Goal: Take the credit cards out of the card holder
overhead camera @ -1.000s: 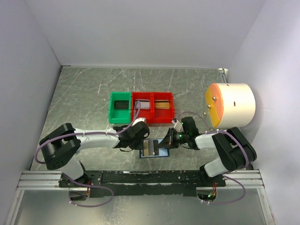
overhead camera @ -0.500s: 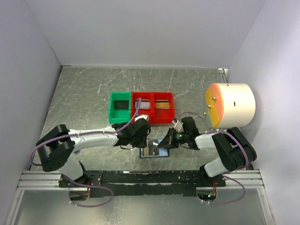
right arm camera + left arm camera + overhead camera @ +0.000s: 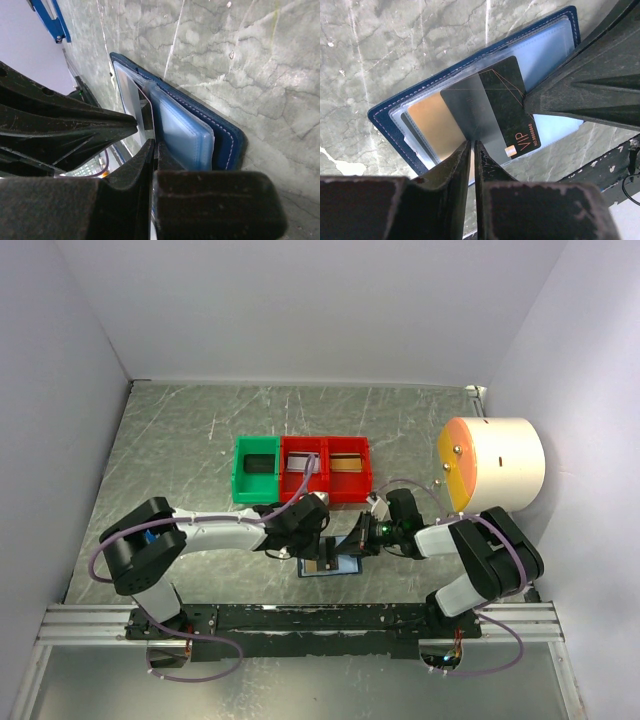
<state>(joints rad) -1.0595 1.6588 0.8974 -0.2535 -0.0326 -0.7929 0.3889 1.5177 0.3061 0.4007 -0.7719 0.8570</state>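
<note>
Fingers (image 3: 450, 170) of the left gripper (image 3: 471, 144) press on the black VIP card (image 3: 470, 110); the right gripper (image 3: 154, 145), closed, pins the card holder (image 3: 382, 117). Next probably calls for a straight pull out.

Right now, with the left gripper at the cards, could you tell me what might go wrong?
The left gripper's tips sit only at the black VIP card's edge, so it may slip free. The black VIP card overlaps the tan card; pulling could drag it along. The shut right gripper holds the card holder down at one spot, so it might pivot or lift.
</note>
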